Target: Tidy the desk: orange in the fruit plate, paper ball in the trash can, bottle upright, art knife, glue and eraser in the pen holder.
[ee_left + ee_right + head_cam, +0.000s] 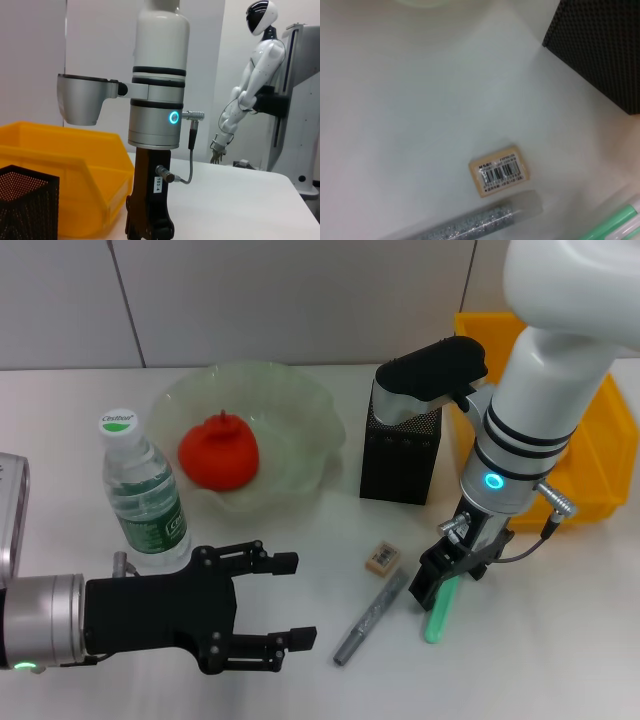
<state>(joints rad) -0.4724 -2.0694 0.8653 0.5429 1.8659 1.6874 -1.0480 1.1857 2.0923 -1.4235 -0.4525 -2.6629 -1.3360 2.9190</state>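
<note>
Since the glue (437, 615) lies flat on the worktop (560, 640) toward its near edge, with the right claw (440, 583) down over its upper end, we judge the step in hand to be picking it up for the pen holder (400, 455). The fingers have not closed on it yet. To do it well, we would grip across the slim tube near its middle, lift straight, then tip it upright and lower it white tip or tail first into the mesh cup, which stands just behind, beside the trash can (600, 460). We should keep clear of the grey stick (370, 617) lying just beside the glue, and of the eraser (382, 558) at that stick's far end.

Counting: one glue, one eraser, one grey stick, one pen holder, one trash can. One orange (219, 451) already sits in the one fruit plate (310, 410). One bottle (143, 495) stands upright near the worktop's left side. No paper ball shows. The left claw (285, 602) hovers near the front edge, fingers spread wide, holding nothing.
</note>
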